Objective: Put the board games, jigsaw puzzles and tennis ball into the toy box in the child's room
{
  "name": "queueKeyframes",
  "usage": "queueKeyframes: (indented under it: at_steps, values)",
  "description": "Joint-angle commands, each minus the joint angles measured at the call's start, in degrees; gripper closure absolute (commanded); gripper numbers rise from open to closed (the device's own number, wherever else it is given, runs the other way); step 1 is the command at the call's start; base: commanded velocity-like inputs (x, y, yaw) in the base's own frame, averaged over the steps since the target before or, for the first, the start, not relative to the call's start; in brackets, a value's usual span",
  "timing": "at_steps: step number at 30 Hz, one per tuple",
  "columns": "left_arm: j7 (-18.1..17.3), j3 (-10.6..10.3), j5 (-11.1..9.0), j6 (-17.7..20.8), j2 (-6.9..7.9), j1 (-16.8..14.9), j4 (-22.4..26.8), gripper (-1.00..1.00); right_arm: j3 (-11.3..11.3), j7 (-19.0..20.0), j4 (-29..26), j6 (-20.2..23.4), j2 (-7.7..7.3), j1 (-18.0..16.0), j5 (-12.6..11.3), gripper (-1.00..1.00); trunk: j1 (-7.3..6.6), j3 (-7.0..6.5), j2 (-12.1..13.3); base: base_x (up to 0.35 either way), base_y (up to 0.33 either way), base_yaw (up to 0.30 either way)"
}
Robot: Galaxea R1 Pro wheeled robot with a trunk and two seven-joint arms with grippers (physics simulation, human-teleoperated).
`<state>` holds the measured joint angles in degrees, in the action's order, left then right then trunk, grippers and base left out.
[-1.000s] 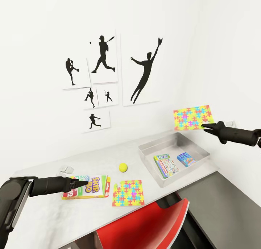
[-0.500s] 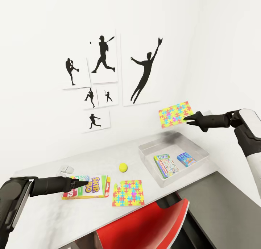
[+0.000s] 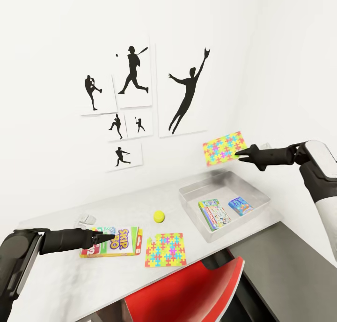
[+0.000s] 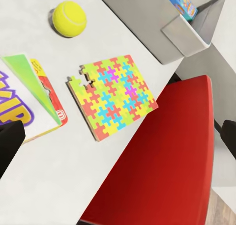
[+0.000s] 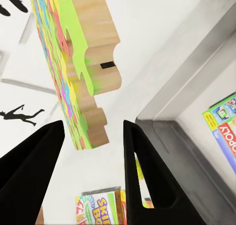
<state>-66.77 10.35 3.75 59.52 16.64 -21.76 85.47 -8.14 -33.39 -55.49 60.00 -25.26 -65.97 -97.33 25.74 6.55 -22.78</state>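
Yellow jigsaw puzzle (image 3: pixel 223 147) is still held by your spread right end effector (image 3: pixel 239 154); hover above the toy box's (image 3: pixel 224 181) 12 o'clock rim.

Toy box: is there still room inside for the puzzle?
Yes. The toy box is bare along its back half, behind the green game and blue game. Those two fill its front. The held puzzle hangs above that back part.

Toy box (image 3: pixel 262 205): frame's right on the table (image 3: pixel 56 284), two board games (image 3: pixel 214 214) inside.
Held puzzle (image 3: pixel 223 147): in the air above the toy box.
Tennis ball (image 3: pixel 159 216): centre.
Second puzzle (image 3: pixel 165 250): below the ball.
SKIP-BO box (image 3: pixel 122 241): lower left.
Chair (image 3: pixel 187 294): bottom centre.
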Motion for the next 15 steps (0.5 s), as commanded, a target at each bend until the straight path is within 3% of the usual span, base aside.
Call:
queueKeyframes:
  at_steps: [1,12,15]
  values:
    - [-0.47,0.06,0.39,0.48,-0.02,-0.07,0.05,-1.00,-0.41,-0.55,-0.01,0.00,-0.02,-0.09,-0.52,1.00,0.04,0.13,-0.13,0.000,0.000,0.000]
    - [-0.51,0.35,0.38,0.48,0.13,-0.04,0.05,-1.00,-1.08,-0.45,0.82,0.00,-0.33,-0.43,-0.53,1.00,0.04,0.13,-0.13,0.000,0.000,0.000]
    - [-0.52,0.42,0.38,0.48,0.26,-0.04,0.05,-1.00,-2.24,-0.40,3.02,0.00,-0.20,-1.23,-0.50,1.00,0.04,0.13,-0.13,0.000,0.000,0.000]
